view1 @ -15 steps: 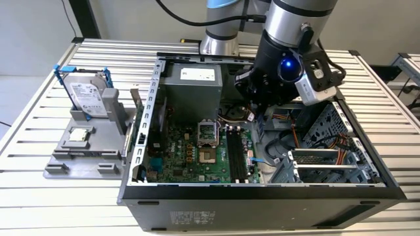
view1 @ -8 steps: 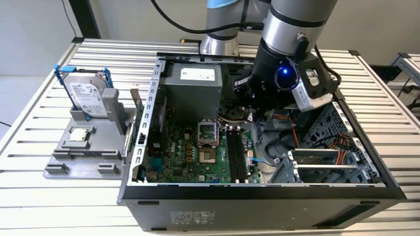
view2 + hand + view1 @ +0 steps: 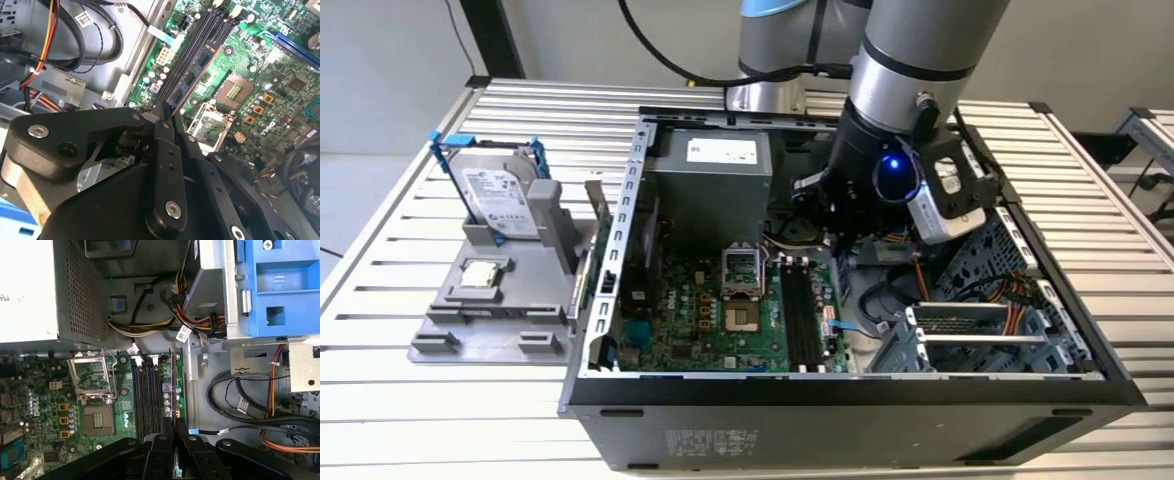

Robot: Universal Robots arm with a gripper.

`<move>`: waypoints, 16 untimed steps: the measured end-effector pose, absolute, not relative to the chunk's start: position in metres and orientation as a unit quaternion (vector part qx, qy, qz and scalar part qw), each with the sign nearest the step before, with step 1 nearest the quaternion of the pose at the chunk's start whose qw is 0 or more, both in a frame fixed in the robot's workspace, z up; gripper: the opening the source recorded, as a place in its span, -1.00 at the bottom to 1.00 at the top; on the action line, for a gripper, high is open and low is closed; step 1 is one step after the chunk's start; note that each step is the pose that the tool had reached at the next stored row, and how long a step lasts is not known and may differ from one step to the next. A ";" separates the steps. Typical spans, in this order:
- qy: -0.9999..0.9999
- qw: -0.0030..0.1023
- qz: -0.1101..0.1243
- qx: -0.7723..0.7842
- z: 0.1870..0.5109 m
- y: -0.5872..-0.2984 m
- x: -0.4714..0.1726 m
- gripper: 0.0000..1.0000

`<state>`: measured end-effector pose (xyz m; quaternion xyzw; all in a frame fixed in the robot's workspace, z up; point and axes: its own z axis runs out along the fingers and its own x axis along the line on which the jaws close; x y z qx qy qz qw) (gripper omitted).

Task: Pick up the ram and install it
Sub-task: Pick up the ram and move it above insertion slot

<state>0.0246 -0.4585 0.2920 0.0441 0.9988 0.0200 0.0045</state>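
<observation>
The fingers (image 3: 166, 155) are clenched on one end of the ram (image 3: 192, 75). In the second wrist view the dark stick reaches out from between them, standing on its long edge, with its black chips facing sideways. It lies lengthways along the row of memory slots (image 3: 146, 395), on the side of the row that faces the cables. I cannot tell whether its lower edge sits in a slot or hangs just above one.

On the other side of the slots is the open processor socket (image 3: 97, 420) with its metal frame lifted. All of this sits on the green board (image 3: 707, 330) that covers the floor of the computer case (image 3: 854, 410). Past the edge of the board, black cables (image 3: 250, 405) loop across the bare metal of the case, with a bundle of red, orange and yellow wires near them. A blue plastic bracket (image 3: 285, 285) is fixed in the case above the cables in the first wrist view, and a pale perforated metal box (image 3: 707, 180) stands at the far end of the board.

In the exterior view the arm (image 3: 927, 40) comes down into the open case, which lies on its side on a slatted metal surface (image 3: 454, 420). On the exterior view's left, just beside the case, a grey stand (image 3: 494, 320) holds a silver hard drive (image 3: 498, 190) upright in a blue frame, with a small square processor chip (image 3: 482, 273) lying flat in front of it.
</observation>
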 end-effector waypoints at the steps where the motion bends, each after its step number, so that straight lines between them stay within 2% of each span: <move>1: 0.999 0.005 0.020 0.043 0.290 -0.459 0.025 -1.00; 16: 0.999 0.004 0.018 0.031 0.268 -0.465 0.024 -1.00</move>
